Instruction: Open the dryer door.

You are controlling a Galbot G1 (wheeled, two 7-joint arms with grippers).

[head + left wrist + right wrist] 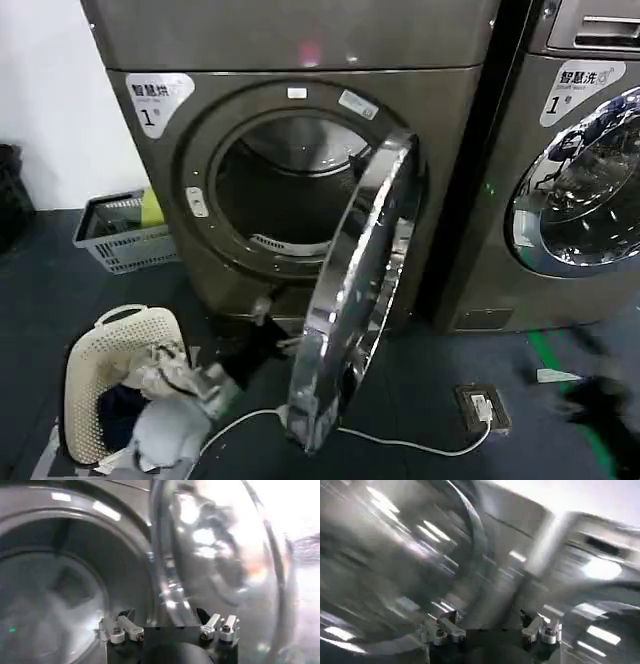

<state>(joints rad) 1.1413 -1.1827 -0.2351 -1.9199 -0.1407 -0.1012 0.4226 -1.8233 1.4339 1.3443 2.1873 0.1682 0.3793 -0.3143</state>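
With its chrome ring turned edge-on to the room, the dryer door [352, 300] stands swung well out from the bronze-grey dryer [300, 70], hinged on its right side and leaving the drum mouth [285, 190] exposed; the opening looks only partway done. The left hand [170, 629] hangs spread and empty close by the door's rim. The right hand [490, 629], likewise open, holds nothing. A laundry basket [110, 340] sits on the floor [420, 400] nearby.

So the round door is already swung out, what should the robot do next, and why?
Probably push the door further open to the right with the left gripper. The dryer door stands only partly open, edge-on to the head camera, with the drum fully exposed, and the open gripper holds nothing, so the door still has to be pushed wide open.
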